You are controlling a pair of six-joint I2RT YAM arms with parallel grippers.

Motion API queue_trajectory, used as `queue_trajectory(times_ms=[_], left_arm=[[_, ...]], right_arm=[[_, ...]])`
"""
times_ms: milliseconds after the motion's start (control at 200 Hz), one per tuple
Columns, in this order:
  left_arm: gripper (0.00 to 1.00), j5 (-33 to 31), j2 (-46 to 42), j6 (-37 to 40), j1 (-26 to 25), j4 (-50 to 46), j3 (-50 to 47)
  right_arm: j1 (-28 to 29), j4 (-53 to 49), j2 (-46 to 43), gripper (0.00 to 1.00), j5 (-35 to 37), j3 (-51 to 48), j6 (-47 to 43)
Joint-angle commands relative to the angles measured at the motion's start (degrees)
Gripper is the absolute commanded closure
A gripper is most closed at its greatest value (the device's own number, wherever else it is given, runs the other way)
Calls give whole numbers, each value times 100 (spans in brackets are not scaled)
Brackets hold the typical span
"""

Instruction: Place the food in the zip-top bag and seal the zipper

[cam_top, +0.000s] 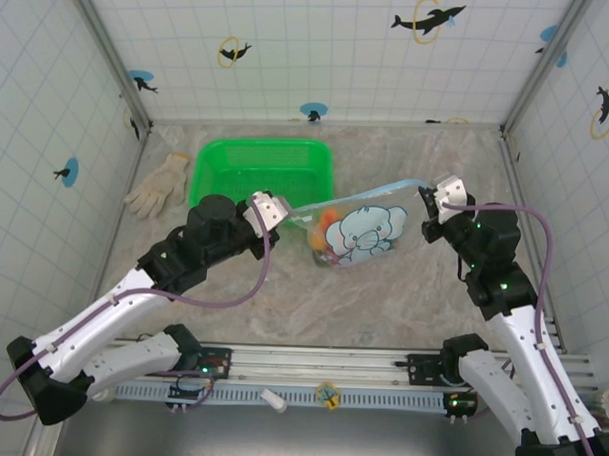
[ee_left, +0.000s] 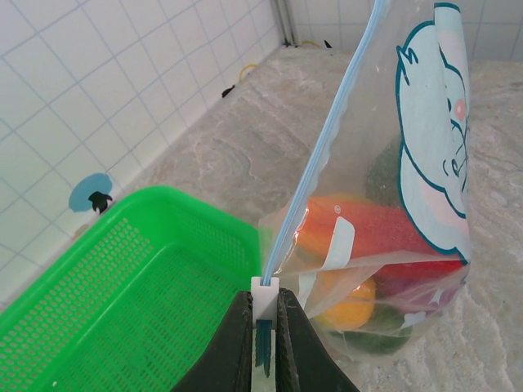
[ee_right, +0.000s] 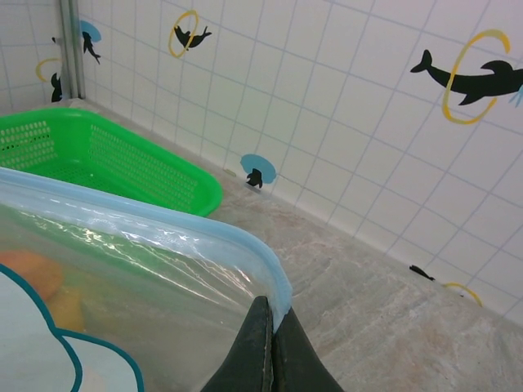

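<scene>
The clear zip-top bag (cam_top: 359,233) with a blue elephant print hangs stretched between both grippers above the table. Toy food (cam_top: 327,234) shows inside it; in the left wrist view I see orange, red, yellow and dark green pieces (ee_left: 359,245). My left gripper (cam_top: 278,209) is shut on the white slider at the left end of the light-blue zipper (ee_left: 315,163), with the strip running away from the fingers (ee_left: 237,343). My right gripper (cam_top: 426,200) is shut on the bag's right corner, pinching the zipper rim (ee_right: 245,245) between its fingers (ee_right: 255,351).
A green plastic basket (cam_top: 262,166) stands just behind the bag, close to my left gripper. A white glove (cam_top: 158,186) lies at the back left by the wall. Tiled walls enclose the table on three sides.
</scene>
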Motion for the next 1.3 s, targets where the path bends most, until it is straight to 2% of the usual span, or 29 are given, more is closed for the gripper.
queue_trajectory(times_ms=[0,25,160,210,300,450,515,605,726,826,951,1041,1081,1166,1216,1251,1296], left_arm=[[100,-197,-172,-60,165,-181,-16],[100,-119,-152,-41,160,-183,-8],[100,59,-3,50,160,-277,-28],[100,88,8,94,160,-300,-105],[100,208,-58,159,160,-279,-215],[100,349,-96,238,160,-303,-159],[100,492,-79,257,160,-382,-117],[100,608,-86,266,160,-447,-99],[100,578,-155,286,152,-442,-173],[100,552,-193,314,158,-447,-191],[100,585,-241,319,153,-445,-206],[100,594,-264,336,155,-451,-226],[100,583,-292,335,155,-445,-243],[100,543,-339,337,158,-438,-291],[100,519,-368,329,155,-416,-303],[100,514,-393,312,156,-414,-301],[92,521,-435,266,159,-393,-309]], right_arm=[[-148,397,-144,100,400,-101,148],[-145,384,-159,99,222,-95,184],[-97,446,-362,62,4,0,397],[-87,426,-439,56,-196,89,418],[-38,12,-301,55,-930,477,243],[538,-1112,378,54,-1920,1341,-412],[825,-1637,762,54,-2104,1705,-719],[1479,-2294,1252,54,-1910,2095,-1117],[2250,-3032,1953,48,-1613,2445,-1429],[2539,-3384,2507,44,-1204,2626,-1559],[2562,-3087,2778,44,-505,2445,-1642],[2523,-2939,2868,50,-320,2404,-1652],[2520,-2907,2870,59,-355,2388,-1679],[2530,-2930,2848,88,-389,2386,-1745],[2528,-2953,2789,99,-414,2377,-1777],[2525,-2951,2723,100,-428,2368,-1782],[2531,-2959,2621,100,-460,2379,-1767]])
